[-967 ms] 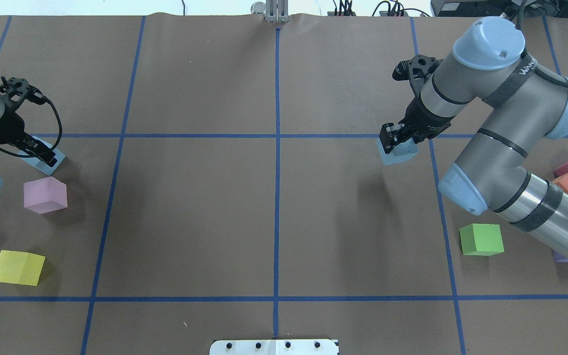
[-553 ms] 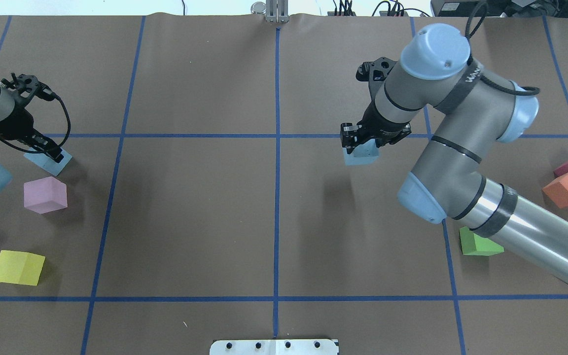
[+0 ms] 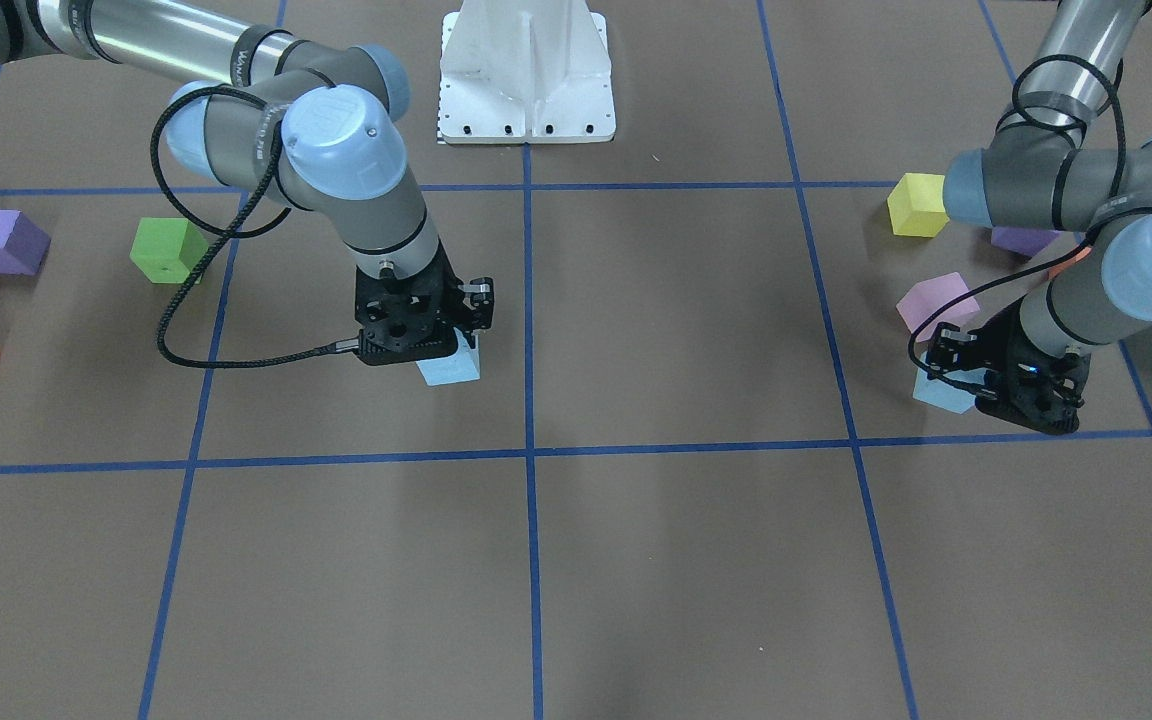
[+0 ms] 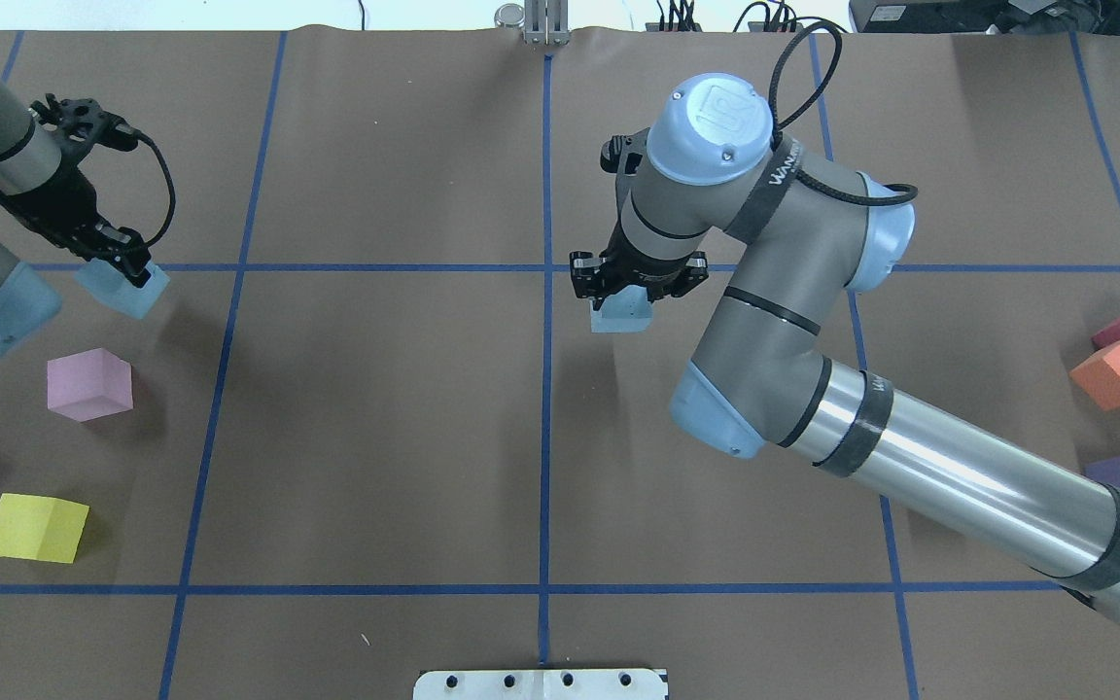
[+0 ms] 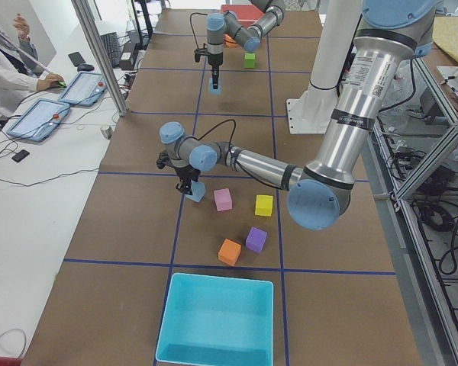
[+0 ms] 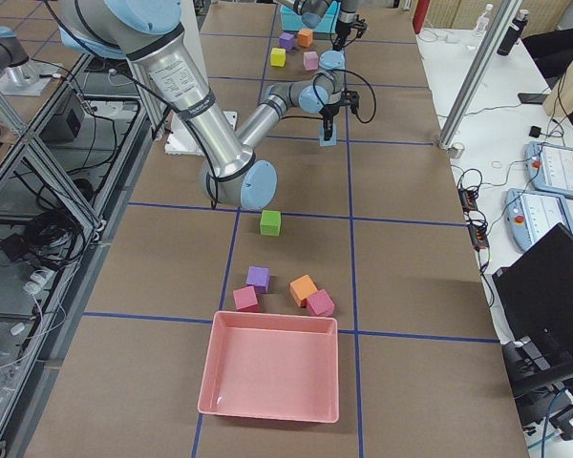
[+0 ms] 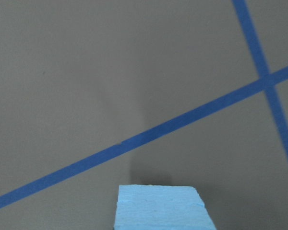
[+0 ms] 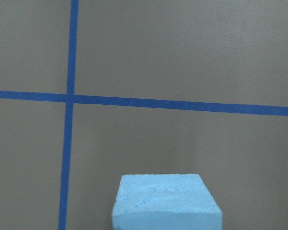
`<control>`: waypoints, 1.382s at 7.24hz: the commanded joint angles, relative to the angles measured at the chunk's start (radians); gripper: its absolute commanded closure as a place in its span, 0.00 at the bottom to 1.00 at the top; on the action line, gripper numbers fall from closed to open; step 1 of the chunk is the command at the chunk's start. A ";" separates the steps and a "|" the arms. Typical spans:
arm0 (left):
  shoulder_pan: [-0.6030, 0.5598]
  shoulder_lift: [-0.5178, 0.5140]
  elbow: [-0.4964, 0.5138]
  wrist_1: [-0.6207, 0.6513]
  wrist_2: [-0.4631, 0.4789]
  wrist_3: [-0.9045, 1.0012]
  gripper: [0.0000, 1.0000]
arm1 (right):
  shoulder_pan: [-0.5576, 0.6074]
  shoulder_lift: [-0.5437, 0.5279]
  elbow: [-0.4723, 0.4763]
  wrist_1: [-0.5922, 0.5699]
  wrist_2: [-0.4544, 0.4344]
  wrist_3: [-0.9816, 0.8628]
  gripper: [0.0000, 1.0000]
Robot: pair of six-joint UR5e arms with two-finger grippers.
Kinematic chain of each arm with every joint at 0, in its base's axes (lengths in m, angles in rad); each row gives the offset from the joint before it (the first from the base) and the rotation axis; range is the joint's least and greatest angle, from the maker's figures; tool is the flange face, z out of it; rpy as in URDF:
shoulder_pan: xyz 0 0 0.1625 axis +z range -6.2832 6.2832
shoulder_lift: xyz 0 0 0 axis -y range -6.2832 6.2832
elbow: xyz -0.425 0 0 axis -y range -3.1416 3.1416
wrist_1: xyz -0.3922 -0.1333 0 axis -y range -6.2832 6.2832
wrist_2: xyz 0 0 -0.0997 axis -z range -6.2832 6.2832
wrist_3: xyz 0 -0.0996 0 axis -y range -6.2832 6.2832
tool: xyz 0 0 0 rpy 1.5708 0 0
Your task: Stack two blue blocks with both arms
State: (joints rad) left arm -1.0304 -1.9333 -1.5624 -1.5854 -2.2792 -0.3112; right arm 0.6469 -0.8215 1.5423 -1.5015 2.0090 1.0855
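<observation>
Right gripper moved its blue block leftward, now just right of centre tape line.
Both finger pairs clamped on cubes; left gripper and second blue block well apart, near left edge.

Near, large R arm is being seen bent out over the brown desk, w/ its hand being pointed straight down. A blue block is being shown right at the hand's tips; grip too small to read. Nearer the camera, a green cube is being seen alone. A purple cube, orange cube & 2 pink cubes are being shown grouped just beyond a pink tray. Far, small L arm is being seen at the top edge, near a yellow cube.
</observation>
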 commanded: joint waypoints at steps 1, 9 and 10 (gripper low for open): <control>0.007 -0.094 -0.053 0.096 -0.002 -0.252 0.46 | -0.029 0.079 -0.109 0.009 -0.038 0.024 0.42; 0.134 -0.256 -0.051 0.082 -0.023 -0.701 0.46 | -0.076 0.151 -0.268 0.144 -0.073 0.040 0.37; 0.148 -0.274 -0.051 0.081 -0.023 -0.732 0.46 | -0.076 0.148 -0.268 0.144 -0.073 0.045 0.07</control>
State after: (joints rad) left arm -0.8976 -2.1906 -1.6130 -1.5036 -2.3031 -1.0109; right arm 0.5718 -0.6716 1.2755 -1.3585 1.9359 1.1262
